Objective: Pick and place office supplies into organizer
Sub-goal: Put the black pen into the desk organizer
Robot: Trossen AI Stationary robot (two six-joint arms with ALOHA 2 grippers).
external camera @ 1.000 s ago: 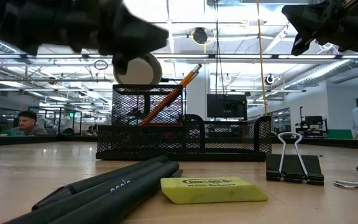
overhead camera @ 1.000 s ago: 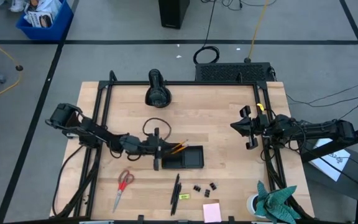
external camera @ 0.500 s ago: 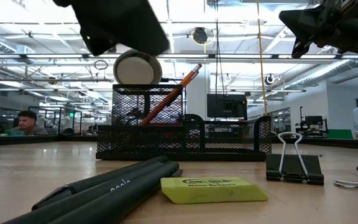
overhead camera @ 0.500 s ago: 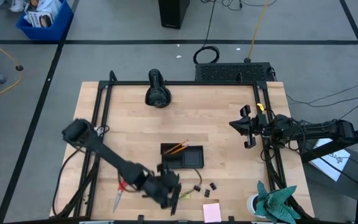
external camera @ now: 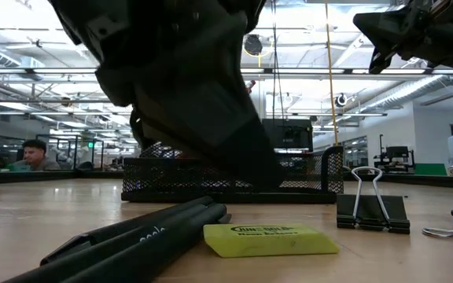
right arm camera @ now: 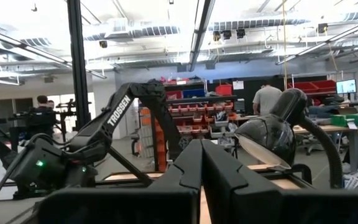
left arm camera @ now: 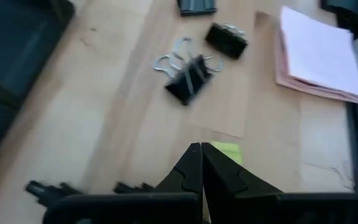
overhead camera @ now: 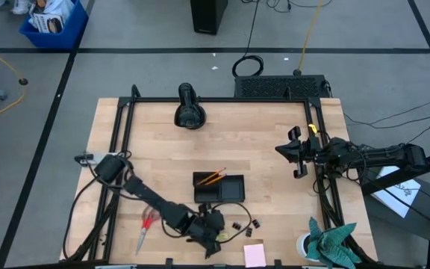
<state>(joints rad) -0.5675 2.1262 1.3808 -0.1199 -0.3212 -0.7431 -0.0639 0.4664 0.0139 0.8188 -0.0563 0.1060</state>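
Note:
The black mesh organizer (overhead camera: 219, 187) stands mid-table with two orange pencils (overhead camera: 213, 178) leaning in its left compartment. My left gripper (overhead camera: 212, 229) is shut and hovers near the table's near edge, over the black pens (external camera: 132, 236) and beside the yellow piece (left arm camera: 226, 151). In the low view my left gripper (external camera: 187, 94) covers most of the organizer (external camera: 305, 177). Binder clips (left arm camera: 188, 73) and the pink pad (left arm camera: 319, 53) lie beyond its fingertips. The left arm partly hides the red-handled scissors (overhead camera: 147, 226). My right gripper (overhead camera: 290, 152) waits shut above the table's right edge.
A black cylindrical device with a round head (overhead camera: 188, 107) lies at the far edge. A teal cloth with a white cup (overhead camera: 327, 243) sits at the near right corner. A large binder clip (external camera: 372, 209) stands right of the yellow piece (external camera: 270, 240). People show in the room behind.
My left gripper has swung from the organizer's left side toward the table's near edge and come down over the pens and yellow piece, now filling the middle of the low view. The pencils stay in the organizer.

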